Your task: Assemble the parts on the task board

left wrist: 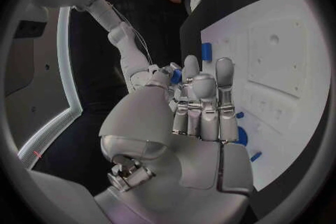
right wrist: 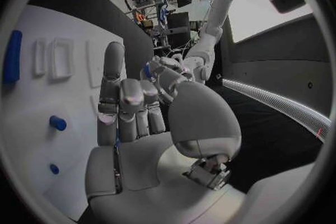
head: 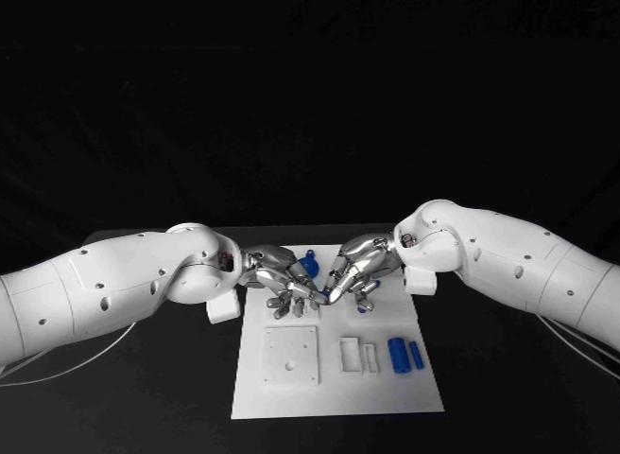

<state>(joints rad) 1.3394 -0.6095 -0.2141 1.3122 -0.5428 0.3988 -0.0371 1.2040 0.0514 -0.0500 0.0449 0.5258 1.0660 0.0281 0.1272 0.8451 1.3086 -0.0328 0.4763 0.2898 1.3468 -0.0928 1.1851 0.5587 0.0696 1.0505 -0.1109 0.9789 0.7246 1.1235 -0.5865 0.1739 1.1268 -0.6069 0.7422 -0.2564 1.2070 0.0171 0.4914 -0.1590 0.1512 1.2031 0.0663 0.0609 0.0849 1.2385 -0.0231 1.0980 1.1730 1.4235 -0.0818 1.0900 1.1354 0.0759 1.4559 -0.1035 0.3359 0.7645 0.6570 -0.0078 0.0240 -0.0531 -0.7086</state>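
The white task board (head: 337,402) lies in the middle of the black table. Over its far end my left hand (head: 278,281) and right hand (head: 353,274) meet fingertip to fingertip. A small blue part (head: 307,267) sits between them, raised off the board and held by the fingers of both hands. It appears as a blue speck (left wrist: 176,75) in the left wrist view and again as a blue speck (right wrist: 147,70) in the right wrist view. Two blue cylinders (head: 405,356) lie side by side on the board's right side.
A raised white block (head: 292,355) and a small white frame (head: 353,355) sit on the board's near half. Short blue pegs (right wrist: 57,122) stand in the board near the hands. Black table surrounds the board.
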